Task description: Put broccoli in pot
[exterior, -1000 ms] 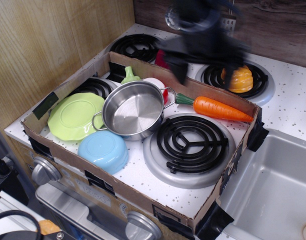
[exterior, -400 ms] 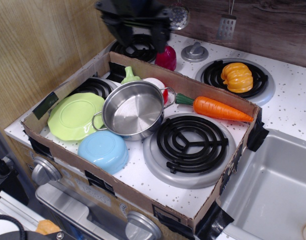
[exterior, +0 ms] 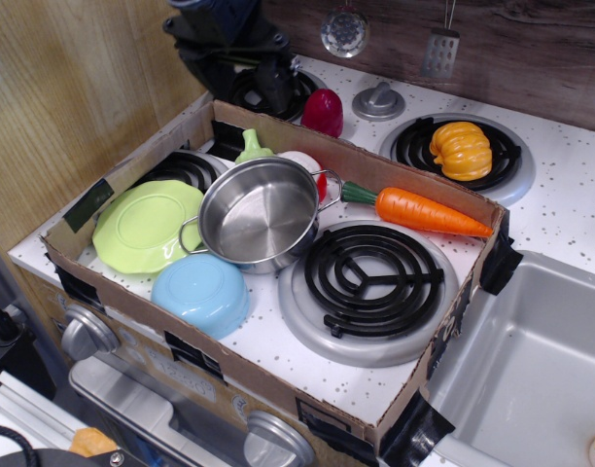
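broccoli [exterior: 252,147] sits just behind the pot [exterior: 258,213], touching its far rim, inside the cardboard box [exterior: 278,375]. dark tool [exterior: 241,60] hangs above the back-left burner [exterior: 266,93], apart from both; how far open, cannot tell, nothing visibly held.

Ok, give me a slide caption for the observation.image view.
Dark robot tool hovers behind the cardboard box, near the small pale green broccoli beside the empty shiny steel pot.

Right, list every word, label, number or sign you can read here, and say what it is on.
None can be read.
The dark green patch on the cardboard box: no lettering shows.
The stove knobs: no markings can be made out.
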You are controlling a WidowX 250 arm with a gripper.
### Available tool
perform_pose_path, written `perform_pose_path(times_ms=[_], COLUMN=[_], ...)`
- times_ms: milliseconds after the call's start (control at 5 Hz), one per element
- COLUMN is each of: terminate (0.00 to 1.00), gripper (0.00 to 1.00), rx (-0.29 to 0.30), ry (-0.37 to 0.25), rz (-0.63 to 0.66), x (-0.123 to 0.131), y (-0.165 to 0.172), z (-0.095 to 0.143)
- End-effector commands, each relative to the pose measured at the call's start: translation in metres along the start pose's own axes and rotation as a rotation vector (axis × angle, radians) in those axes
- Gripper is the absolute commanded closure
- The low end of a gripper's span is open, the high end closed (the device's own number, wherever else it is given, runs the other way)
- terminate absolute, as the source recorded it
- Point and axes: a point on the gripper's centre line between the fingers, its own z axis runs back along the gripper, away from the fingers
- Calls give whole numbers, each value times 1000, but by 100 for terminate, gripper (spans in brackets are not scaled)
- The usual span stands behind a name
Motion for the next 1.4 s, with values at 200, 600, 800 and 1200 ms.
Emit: perform_pose_path(times_ms=[200,600,800,1200], terminate=[0,0,0,0], gripper=[0,0,0,0], rx=[2,-45,-53,-88], ry=[-75,-50,-40,-3], rz=[-70,-89,-97,-183], x=[11,-1,-3,1], y=[27,32,34,28], z=[-13,-38,-44,-60])
